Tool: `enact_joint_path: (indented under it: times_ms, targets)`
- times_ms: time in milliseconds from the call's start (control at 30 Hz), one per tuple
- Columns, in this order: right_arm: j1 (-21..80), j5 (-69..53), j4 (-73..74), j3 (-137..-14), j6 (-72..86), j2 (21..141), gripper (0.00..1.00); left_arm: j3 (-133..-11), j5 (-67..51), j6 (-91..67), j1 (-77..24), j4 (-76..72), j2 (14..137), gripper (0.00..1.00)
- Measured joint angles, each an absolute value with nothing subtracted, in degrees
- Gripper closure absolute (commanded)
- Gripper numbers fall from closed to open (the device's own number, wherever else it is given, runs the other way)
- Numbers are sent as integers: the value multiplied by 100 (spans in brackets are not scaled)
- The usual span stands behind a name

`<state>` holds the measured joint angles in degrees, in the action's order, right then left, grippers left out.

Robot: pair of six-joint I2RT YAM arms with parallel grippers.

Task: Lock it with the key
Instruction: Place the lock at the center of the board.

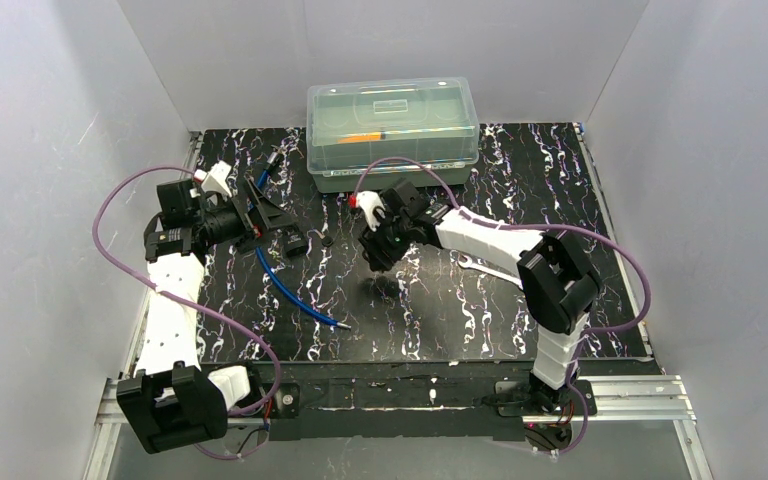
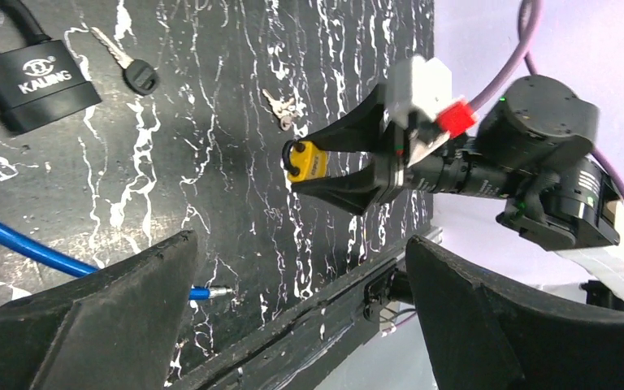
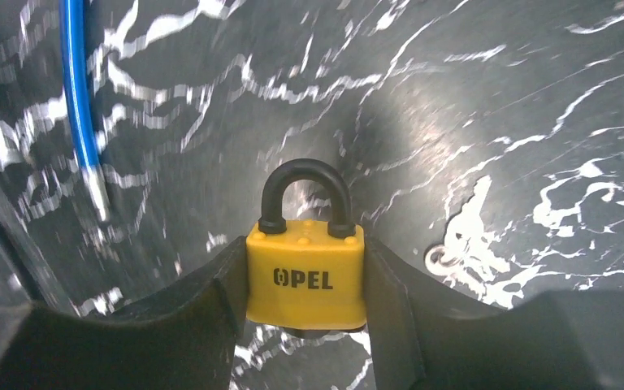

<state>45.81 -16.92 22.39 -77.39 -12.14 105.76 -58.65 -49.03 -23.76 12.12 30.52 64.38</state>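
Clamping yellow padlock (image 3: 306, 272) in right hand (image 2: 296, 164), gaping wide with left hand (image 2: 301, 244); spotting key (image 2: 283, 108) just beside right hand, straight ahead of left.

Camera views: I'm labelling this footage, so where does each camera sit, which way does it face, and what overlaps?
Top external: above and behind the bases, looking down on the table; left arm and right arm show.
Left wrist: low on its arm, looking across the table at the right gripper; its own fingers frame the bottom.
Right wrist: looking down at the table from close; its own fingers clamp the yellow padlock.
Shared: both wrist views show that padlock.
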Motion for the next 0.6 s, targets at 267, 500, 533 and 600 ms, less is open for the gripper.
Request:
enact_joint_path:
  times_ms: [267,500,533,600]
  targets:
    - [4718,-501,1621,-8348,933,11286,87,-5863,-4272,-2519,1264,3057,6338,2]
    - [4759,358,1551,-8543,1642,11777,79,-5867,-3620,-2502,1264,3251,6363,2]
    - [4759,438,1544,-8597,1715,11843,75,-5867,-3564,-2496,1264,3274,6372,2]
    - [4759,526,1523,-8656,1839,11929,66,-5867,-3474,-2490,1264,3311,6397,2]
